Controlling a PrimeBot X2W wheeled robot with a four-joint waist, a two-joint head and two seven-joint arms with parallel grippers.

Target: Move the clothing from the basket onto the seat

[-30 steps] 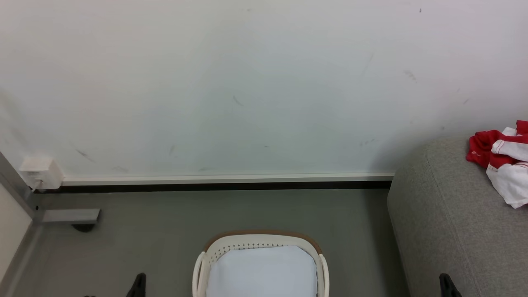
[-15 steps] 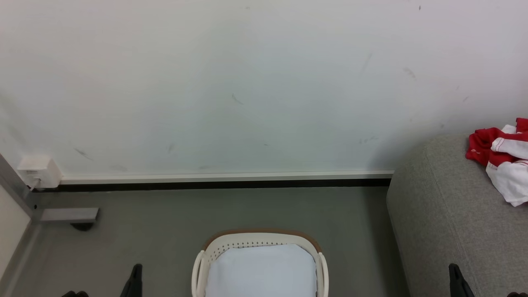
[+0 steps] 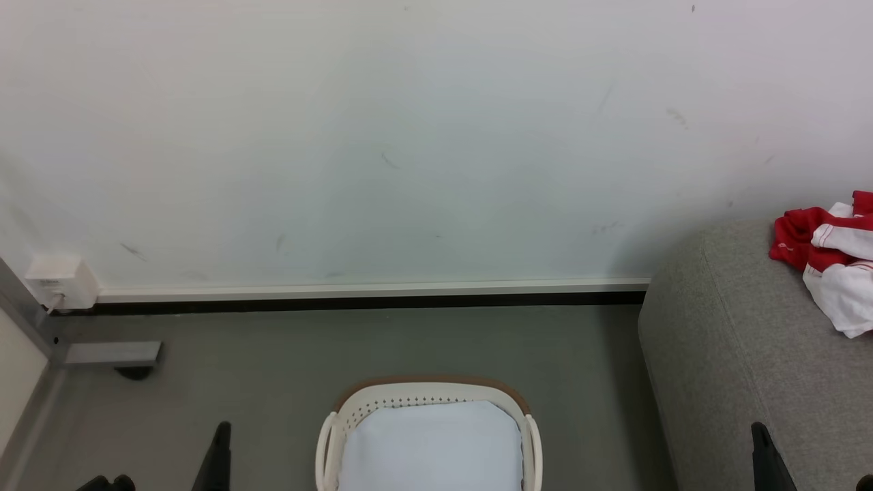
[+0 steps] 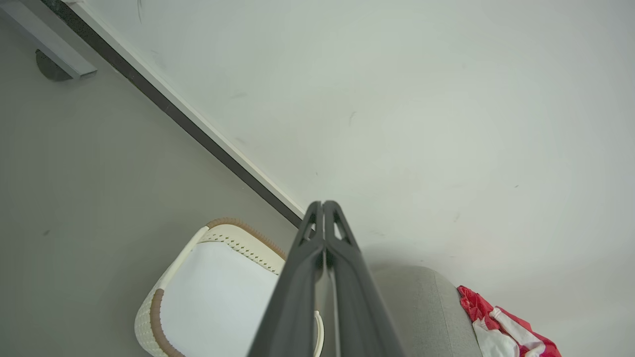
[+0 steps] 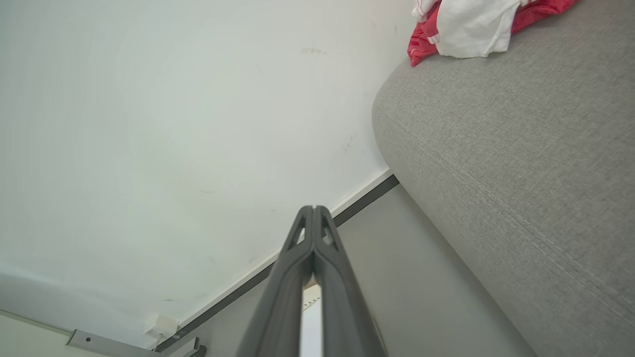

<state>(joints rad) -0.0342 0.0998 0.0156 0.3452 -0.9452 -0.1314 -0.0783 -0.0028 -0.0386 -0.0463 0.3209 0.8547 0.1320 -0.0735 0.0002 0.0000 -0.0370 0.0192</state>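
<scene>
The red and white clothing (image 3: 829, 259) lies bunched on the grey seat (image 3: 736, 354) at the right edge, close to the wall; it also shows as clothing (image 4: 506, 329) and clothing (image 5: 471, 22) in the wrist views. The cream basket (image 3: 426, 399) with its brown rim stands on the floor at the bottom middle, holding just its white liner (image 3: 433, 447). My left gripper (image 3: 222, 436) rises at the lower left beside the basket, shut with nothing in it (image 4: 323, 204). My right gripper (image 3: 758, 436) rises at the lower right in front of the seat, shut and empty (image 5: 313, 208).
A pale wall with a dark skirting strip (image 3: 354, 303) runs behind the basket. A white socket box (image 3: 58, 283) and a grey metal bracket (image 3: 112, 354) sit at the far left. Grey floor (image 3: 273, 382) lies between basket and wall.
Both grippers have risen a little higher into the head view. The whole picture has shifted slightly upward, so the camera has moved. Clothing and basket stay put.
</scene>
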